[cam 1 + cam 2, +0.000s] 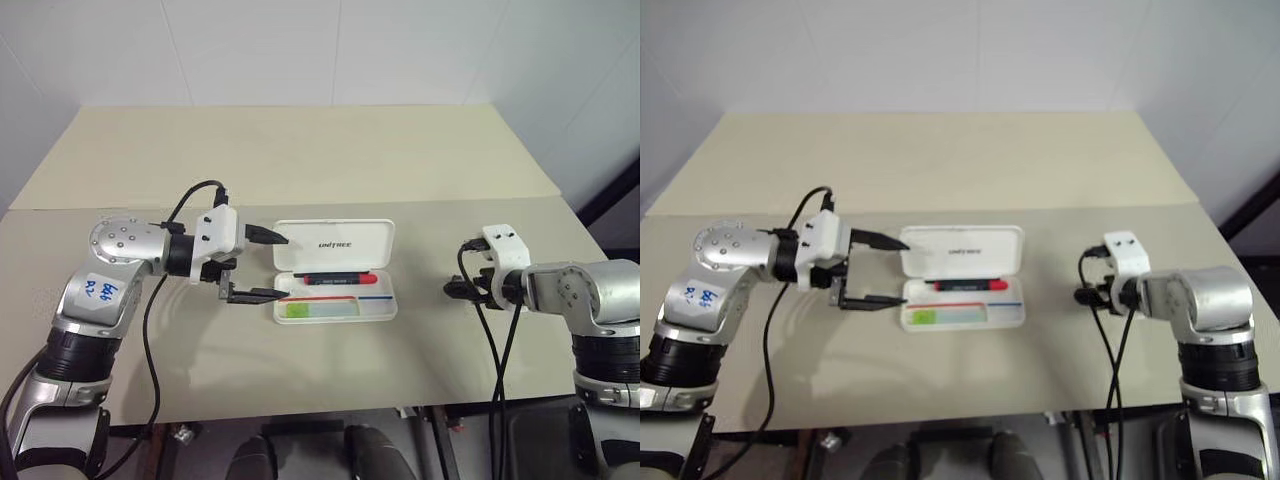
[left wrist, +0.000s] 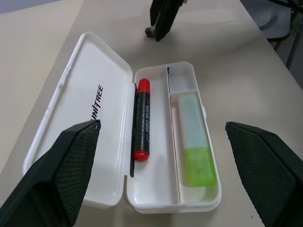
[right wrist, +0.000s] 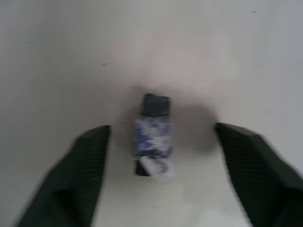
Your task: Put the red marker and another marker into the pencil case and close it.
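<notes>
both markers lie in the open white hard plastic pencil case (image 1: 335, 285); released left end effector (image 1: 264, 266) should next flip its lid shut.

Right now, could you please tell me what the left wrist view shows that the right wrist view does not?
Left wrist view: the open pencil case, with the red marker in the compartment by the hinge and the green highlighter in the next one. Right wrist view: a small blue-and-white object seen between the jaws of the open right gripper, too blurred to identify. Both: the beige table, seen between open jaws.
</notes>
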